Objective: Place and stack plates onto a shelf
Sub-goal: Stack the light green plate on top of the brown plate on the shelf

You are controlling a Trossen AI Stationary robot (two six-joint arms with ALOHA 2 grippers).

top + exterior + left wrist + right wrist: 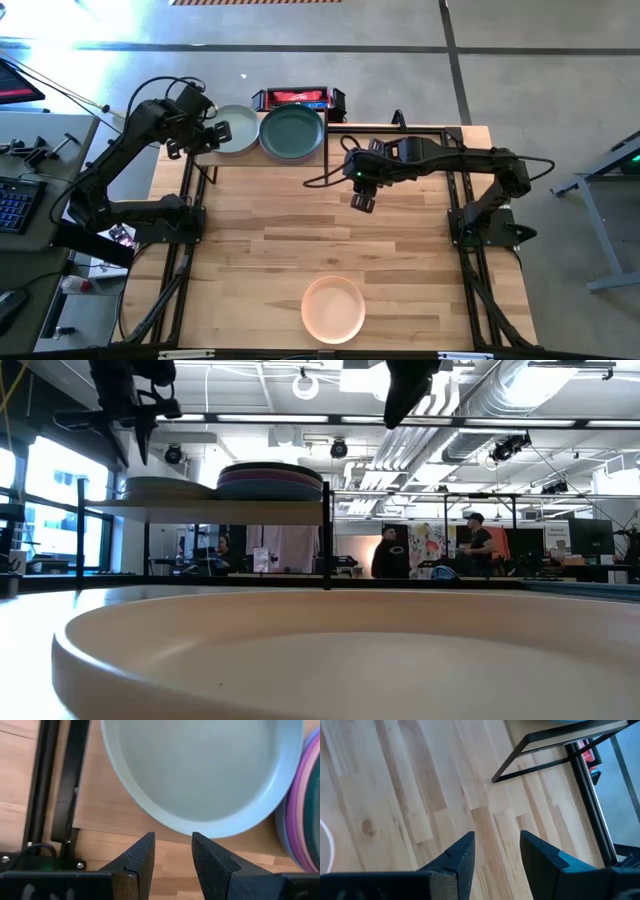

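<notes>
The shelf (220, 506) stands at the table's far edge. On its left part lies a pale blue plate (200, 770); on its right is a stack of plates (292, 132) with a dark teal one on top and purple and pink rims (300, 820) below. My left gripper (172, 852) hangs open just above the pale blue plate's near-left rim, touching nothing. My right gripper (362, 195) hangs open over bare table right of the shelf. A peach plate (333, 308) rests flat near the table's front edge.
The shelf's black frame legs (540, 750) stand on the table near my right gripper. A red box (297, 98) sits beyond the far edge behind the shelf. Bare wooden tabletop (300, 230) lies between shelf and peach plate. People stand in the room beyond (390, 555).
</notes>
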